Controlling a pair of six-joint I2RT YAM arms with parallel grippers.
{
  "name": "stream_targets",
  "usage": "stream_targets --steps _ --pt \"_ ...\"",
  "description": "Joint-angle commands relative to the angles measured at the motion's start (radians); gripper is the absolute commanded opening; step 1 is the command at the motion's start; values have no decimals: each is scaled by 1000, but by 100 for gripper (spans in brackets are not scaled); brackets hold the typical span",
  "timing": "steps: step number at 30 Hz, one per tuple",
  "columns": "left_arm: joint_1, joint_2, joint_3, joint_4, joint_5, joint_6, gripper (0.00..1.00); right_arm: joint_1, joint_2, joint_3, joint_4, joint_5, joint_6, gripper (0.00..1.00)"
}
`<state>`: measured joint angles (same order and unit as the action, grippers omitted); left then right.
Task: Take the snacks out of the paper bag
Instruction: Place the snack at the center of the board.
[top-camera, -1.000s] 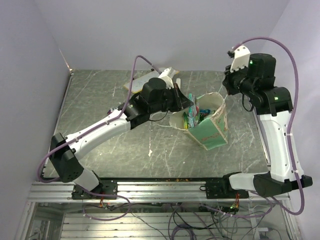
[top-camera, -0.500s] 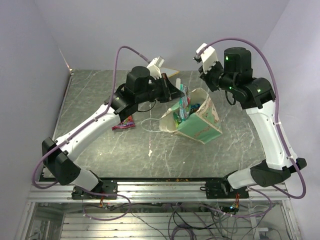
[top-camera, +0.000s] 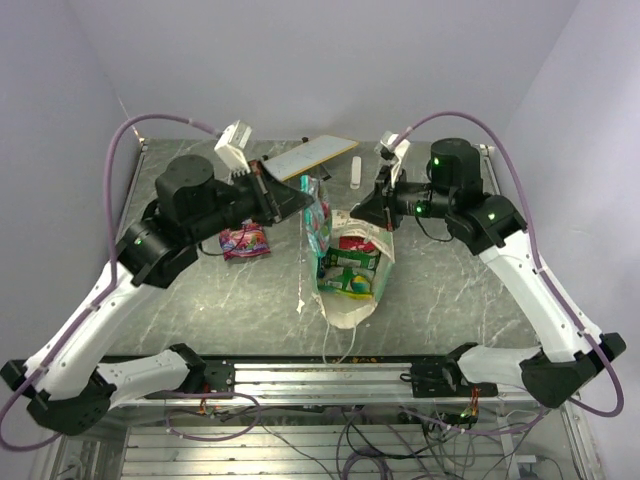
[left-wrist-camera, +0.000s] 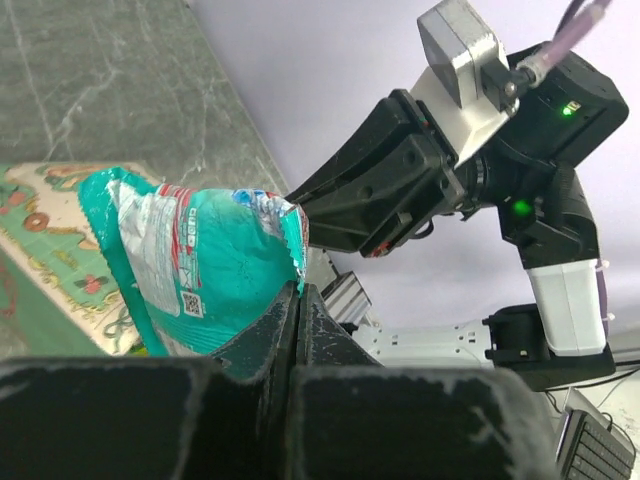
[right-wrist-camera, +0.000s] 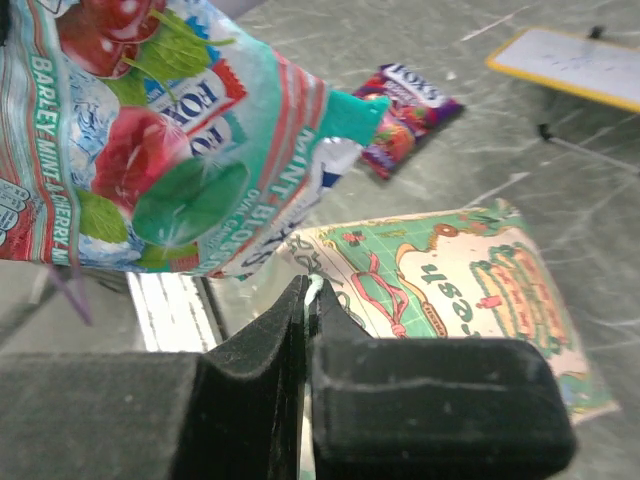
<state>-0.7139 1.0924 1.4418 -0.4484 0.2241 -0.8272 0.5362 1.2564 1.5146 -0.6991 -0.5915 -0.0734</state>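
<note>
My left gripper is shut on the top corner of a green snack packet, which hangs in the air left of the paper bag. In the left wrist view the fingertips pinch the packet. My right gripper is shut on a cord handle at the far edge of the mint-green bag, lifting that end. Its near end rests on the table, and a white cord handle trails from it. In the right wrist view the gripper pinches the bag's thin cord handle, with the printed side below. A purple snack packet lies on the table.
A flat white board on black legs stands at the back, with a small white oblong object beside it. The two grippers are close together, facing each other over the bag. The purple packet and the board also show in the right wrist view.
The left gripper has drawn the green packet up and left, out of the bag. The right gripper has swung left with the bag's handle. The bag has turned and shifted toward the near edge.
</note>
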Motion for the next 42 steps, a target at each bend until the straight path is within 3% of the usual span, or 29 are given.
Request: stream_targets --steps 1,5,12,17,22,26,34,38,42 --pt "7 -99 -37 -120 -92 -42 7 4 -71 -115 250 -106 297 0" --pt "8 -130 -7 -238 -199 -36 7 4 -88 -159 284 -56 382 0" --pt "13 -49 171 -436 -480 14 7 4 -68 -129 183 17 353 0" --pt "112 29 200 -435 -492 124 7 2 -43 -78 124 83 327 0" --pt "356 155 134 -359 -238 221 7 2 -7 -16 100 123 349 0" --pt "508 215 4 -171 -6 198 7 2 17 14 67 103 343 0" --pt "686 325 -238 300 344 0 7 -1 31 34 49 116 303 0" --pt "698 427 -216 328 415 11 7 -4 54 35 70 93 293 0" --pt "795 486 -298 454 499 -32 7 -5 97 75 57 72 268 0"
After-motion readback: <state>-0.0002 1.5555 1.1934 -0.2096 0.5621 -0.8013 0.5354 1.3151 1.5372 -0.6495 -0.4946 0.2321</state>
